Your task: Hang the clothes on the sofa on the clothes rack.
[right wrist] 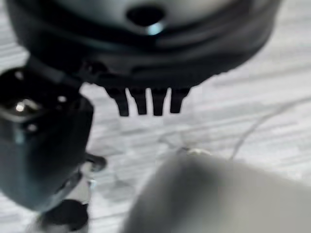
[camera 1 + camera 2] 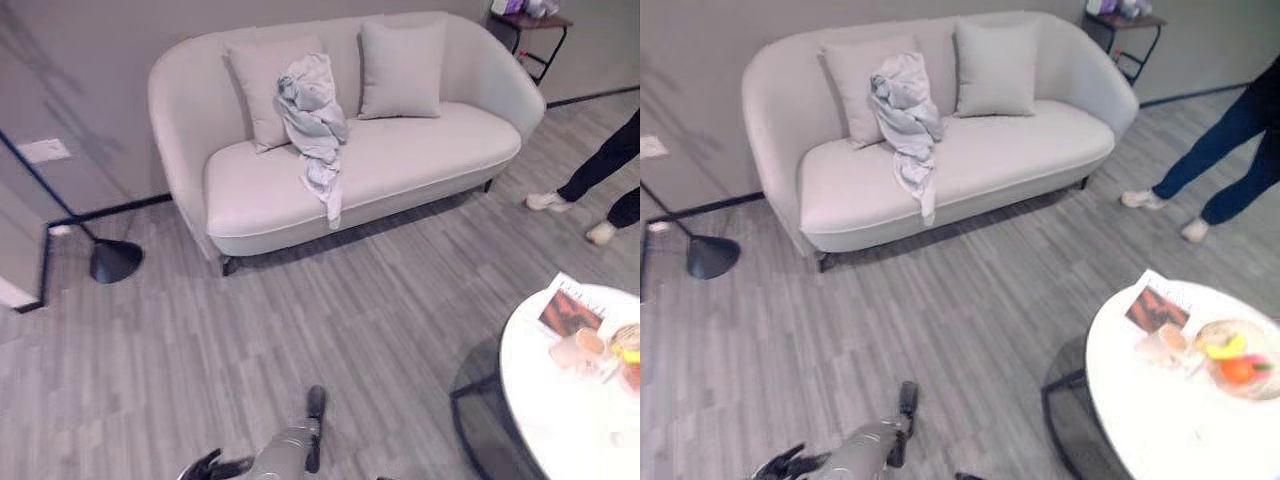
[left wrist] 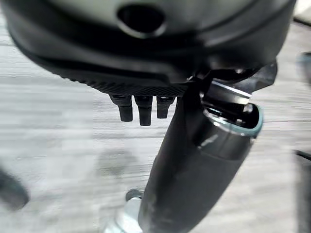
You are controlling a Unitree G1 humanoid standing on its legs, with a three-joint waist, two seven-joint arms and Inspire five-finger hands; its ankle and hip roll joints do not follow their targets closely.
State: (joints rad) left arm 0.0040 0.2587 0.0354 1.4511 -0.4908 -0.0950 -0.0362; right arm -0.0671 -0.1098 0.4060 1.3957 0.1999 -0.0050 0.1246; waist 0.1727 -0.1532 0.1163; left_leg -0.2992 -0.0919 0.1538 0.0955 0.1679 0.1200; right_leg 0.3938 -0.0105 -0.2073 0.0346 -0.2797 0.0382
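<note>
A wide stretch of bare floor [image 2: 300, 320] lay open between the robot and the sofa [image 2: 400, 170], with nothing standing on it. The garment [image 2: 315, 120] lay over the sofa's left cushion and seat, draping to the seat's front edge, open to approach from the front. The right half of the seat was free. A floor lamp's base [image 2: 115, 260] stood off the sofa's left end. A round worktop [image 2: 560, 410] crowded the right side, and a person's legs [image 2: 610, 170] stood by the sofa's right end.
</note>
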